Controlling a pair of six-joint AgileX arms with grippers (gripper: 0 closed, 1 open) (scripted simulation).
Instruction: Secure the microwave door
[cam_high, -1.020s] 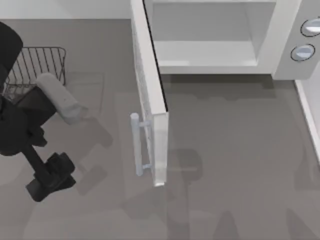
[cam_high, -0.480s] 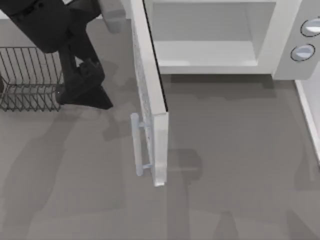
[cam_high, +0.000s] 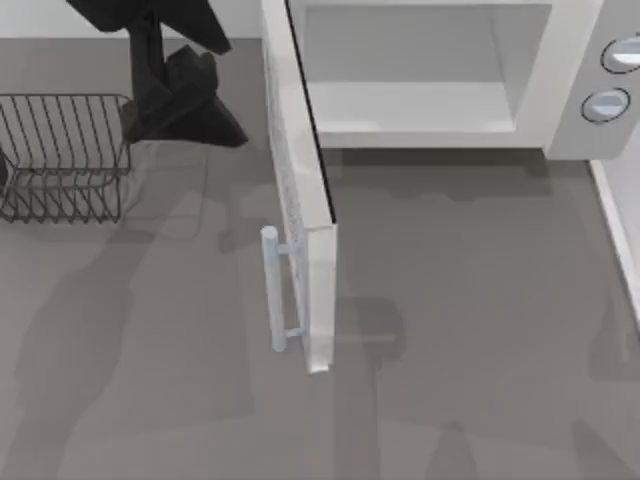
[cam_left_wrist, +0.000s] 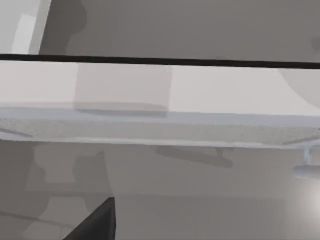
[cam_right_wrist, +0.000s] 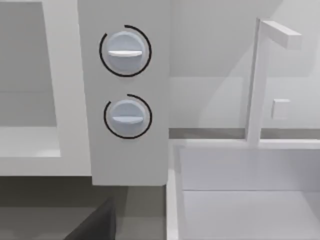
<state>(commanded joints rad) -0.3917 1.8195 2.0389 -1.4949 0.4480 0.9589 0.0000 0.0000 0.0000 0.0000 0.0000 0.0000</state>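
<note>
Along the table's left edge sits a dark wire rack (cam_high: 62, 155), thin metal rods bent into a basket. Just right of it, near the back, I see my left gripper (cam_high: 185, 105), matte black and angular, hanging between the rack and the door; whether its fingers are wide or narrow I cannot tell. Next comes the microwave door (cam_high: 300, 215), a white slab swung wide open and pointing toward the front, with a greyish speckled window and a pale round bar handle (cam_high: 271, 290) on two standoffs. Behind it the microwave (cam_high: 430, 100), smooth white and boxy, shows its pale cavity. Farther right are two round grey-blue knobs (cam_right_wrist: 125, 52). No lettering is readable anywhere.
</note>
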